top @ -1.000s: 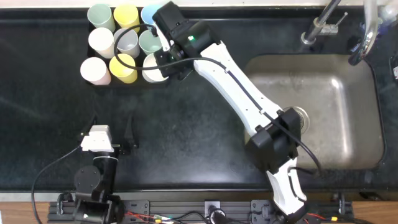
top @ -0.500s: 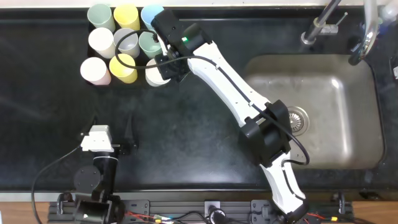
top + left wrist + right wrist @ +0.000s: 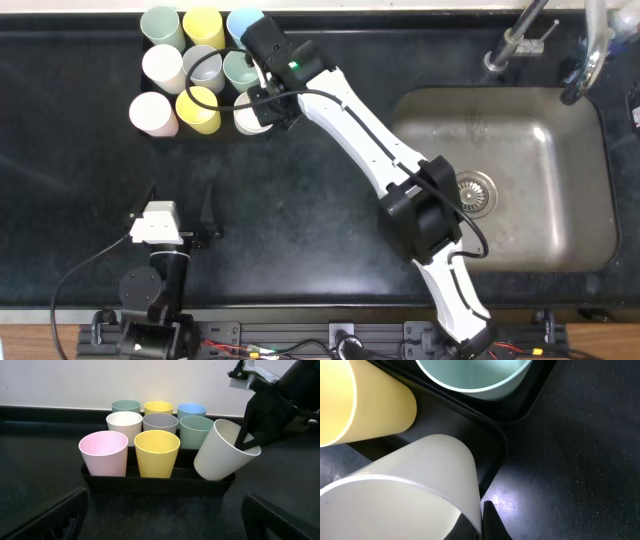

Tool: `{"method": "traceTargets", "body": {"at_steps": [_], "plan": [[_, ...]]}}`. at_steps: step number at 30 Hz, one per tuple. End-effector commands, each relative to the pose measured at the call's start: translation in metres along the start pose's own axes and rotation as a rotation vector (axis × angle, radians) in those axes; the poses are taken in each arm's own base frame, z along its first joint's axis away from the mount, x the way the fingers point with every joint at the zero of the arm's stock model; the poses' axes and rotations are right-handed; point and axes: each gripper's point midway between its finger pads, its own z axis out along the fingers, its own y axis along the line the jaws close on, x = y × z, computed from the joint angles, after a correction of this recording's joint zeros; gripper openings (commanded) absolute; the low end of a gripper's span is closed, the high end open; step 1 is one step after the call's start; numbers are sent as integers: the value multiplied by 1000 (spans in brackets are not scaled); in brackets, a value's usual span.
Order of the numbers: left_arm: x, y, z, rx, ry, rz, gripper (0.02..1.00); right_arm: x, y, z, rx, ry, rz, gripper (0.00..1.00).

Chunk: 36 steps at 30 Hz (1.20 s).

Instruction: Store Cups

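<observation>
A black tray [image 3: 150,483] at the counter's back left holds several upright pastel cups, among them a pink cup [image 3: 104,453] and a yellow cup [image 3: 157,453] in its front row. My right gripper [image 3: 263,104] is shut on the rim of a cream cup [image 3: 247,117], which leans outward with its base at the tray's front right corner [image 3: 496,435]. The cream cup [image 3: 224,451] tilts beside the green cup [image 3: 196,431]. My left gripper [image 3: 180,206] is held well above the front of the counter, open and holding nothing, facing the tray [image 3: 222,134].
A steel sink [image 3: 500,170] with a drain lies to the right, with a faucet [image 3: 520,40] behind it. The black counter [image 3: 300,230] spreads between the tray and the arms' bases.
My right arm has swung slightly left with its elbow drawing in. The cream cup has edged a little toward the tray's front right corner. The left arm has not moved.
</observation>
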Motion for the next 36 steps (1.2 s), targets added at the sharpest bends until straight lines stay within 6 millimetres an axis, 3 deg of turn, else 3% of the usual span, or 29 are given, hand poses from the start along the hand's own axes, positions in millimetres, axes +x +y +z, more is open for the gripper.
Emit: {"method": "traceTargets", "body": {"at_steps": [1, 22, 27, 32, 36], "plan": [[-1, 1, 0, -3, -7, 17, 1000, -9, 6, -4, -7, -32, -3, 42], [-1, 1, 0, -3, -7, 16, 1000, -6, 5, 3, -4, -20, -2, 143], [-1, 1, 0, -3, -7, 17, 1000, -7, 6, 2, -10, -22, -2, 231], [-1, 1, 0, -3, -7, 17, 1000, -21, 10, -25, -30, -90, -5, 432], [-1, 1, 0, -3, -7, 16, 1000, -38, 14, -81, -32, -210, -20, 562]]}}
